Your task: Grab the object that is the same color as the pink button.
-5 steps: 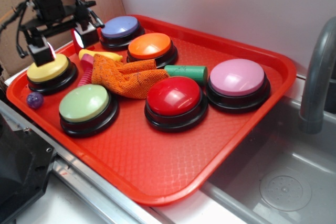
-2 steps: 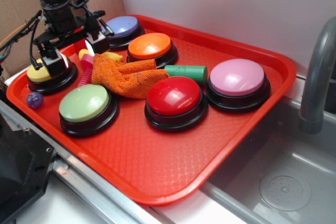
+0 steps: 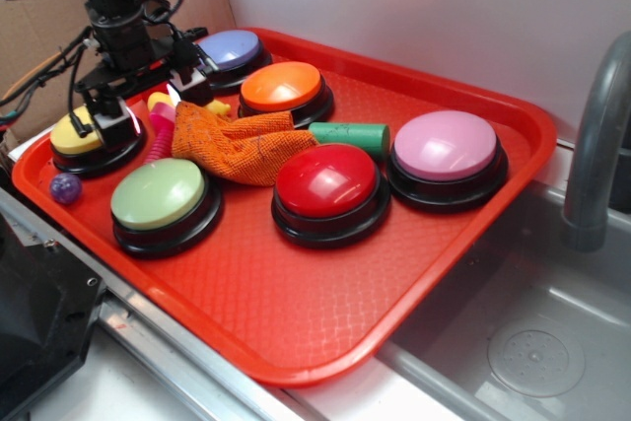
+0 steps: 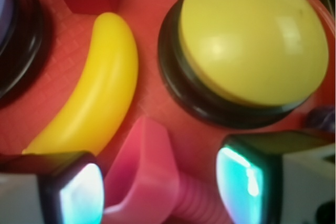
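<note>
Spread wide, the gripper (image 4: 160,190) hangs low over the left back part of the red tray (image 3: 325,313), and its two fingers (image 4: 71,195) stand on both sides of the pink toy (image 4: 149,174). From the wrist view the flared head and the ribbed stem of the toy lie in the gap between the fingers, but I cannot tell if a finger touches it; nothing is clamped.

The pink toy lies flat on the tray, between the yellow banana (image 4: 97,90) and the yellow button (image 4: 252,40), and in the exterior view its ribbed stem (image 3: 159,141) shows just beside the orange cloth (image 3: 237,145). The gripper (image 3: 143,96) in that view is above this spot, near the purple-blue button (image 3: 229,51).

The pink button (image 3: 446,145) stands well apart, on the right side of the tray, with a green cylinder (image 3: 350,135) and the red button (image 3: 327,181) beside it. A small purple ball (image 3: 65,187) sits near the left rim.
</note>
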### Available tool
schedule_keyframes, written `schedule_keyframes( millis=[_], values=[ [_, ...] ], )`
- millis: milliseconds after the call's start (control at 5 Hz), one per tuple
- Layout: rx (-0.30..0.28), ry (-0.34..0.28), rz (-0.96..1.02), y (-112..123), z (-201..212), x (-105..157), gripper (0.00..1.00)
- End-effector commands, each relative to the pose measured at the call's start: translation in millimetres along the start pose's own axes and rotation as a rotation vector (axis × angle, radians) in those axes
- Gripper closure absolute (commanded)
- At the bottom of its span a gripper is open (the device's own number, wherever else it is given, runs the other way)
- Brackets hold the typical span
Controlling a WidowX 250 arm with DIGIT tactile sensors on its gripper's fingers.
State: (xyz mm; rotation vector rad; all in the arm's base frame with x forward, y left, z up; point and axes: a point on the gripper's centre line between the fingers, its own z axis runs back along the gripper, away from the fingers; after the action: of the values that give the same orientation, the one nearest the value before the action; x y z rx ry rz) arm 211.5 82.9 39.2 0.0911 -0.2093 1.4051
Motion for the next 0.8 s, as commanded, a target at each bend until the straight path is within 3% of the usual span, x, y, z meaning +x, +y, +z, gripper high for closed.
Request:
schedule_keyframes(
  millis=[0,400,600],
  values=[
    [-0.024,-0.013,0.022,4,0,-1,1.0],
    [-0.046,-0.019,-0.02,4,12,3,1.0],
    [-0.068,-0.047,-0.147,4,38,7,1.0]
  ],
)
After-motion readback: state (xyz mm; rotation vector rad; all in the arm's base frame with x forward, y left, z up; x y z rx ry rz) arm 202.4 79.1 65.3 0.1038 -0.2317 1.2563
